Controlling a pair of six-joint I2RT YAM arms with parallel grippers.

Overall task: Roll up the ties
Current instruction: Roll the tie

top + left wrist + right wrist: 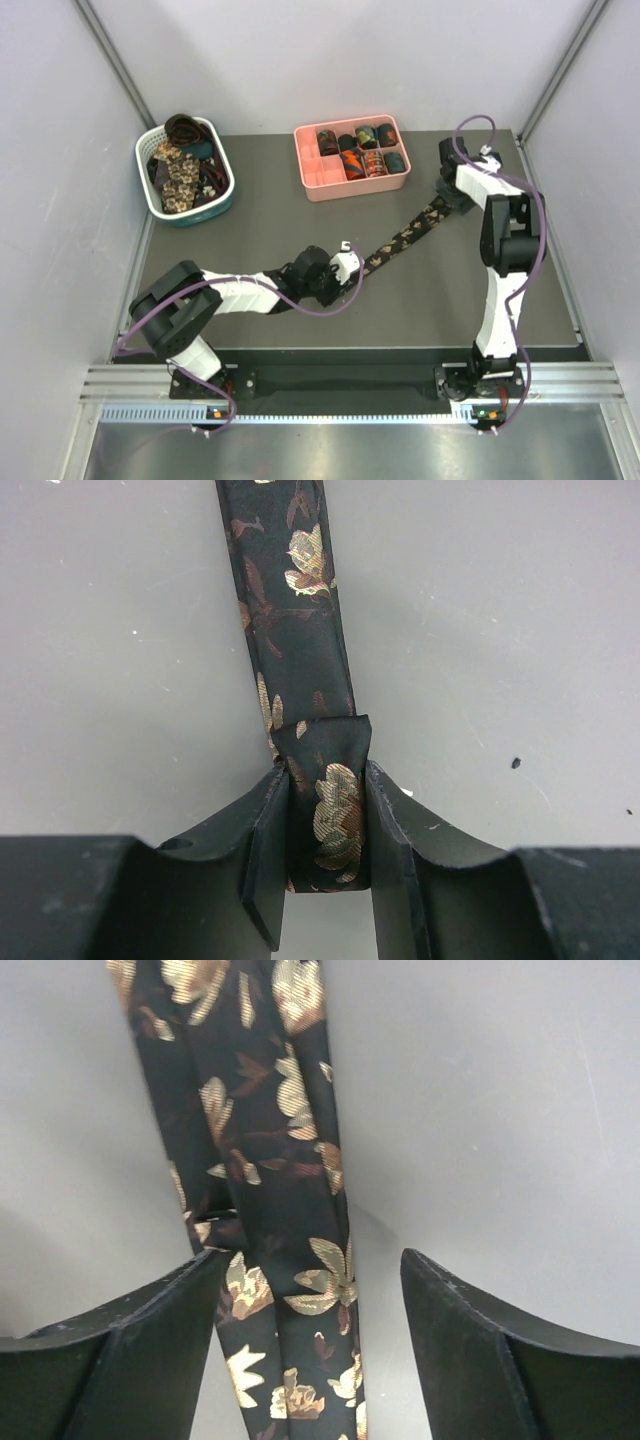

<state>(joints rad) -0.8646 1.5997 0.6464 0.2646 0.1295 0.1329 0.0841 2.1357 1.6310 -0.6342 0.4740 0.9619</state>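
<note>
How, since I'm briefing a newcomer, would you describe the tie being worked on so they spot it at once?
On the dark grey table, a long black fabric tie with beige floral print stretches diagonally right of centre. Unlike the coiled ties in the pink divided tray or the heaped ties in the white-and-teal slotted basket, it alone lies stretched out.

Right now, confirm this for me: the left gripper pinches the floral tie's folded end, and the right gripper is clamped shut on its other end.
Wrong on the right gripper: the right wrist view shows its jaws open, a gap beside the floral tie lying between them. The left gripper does pinch the folded end.
</note>
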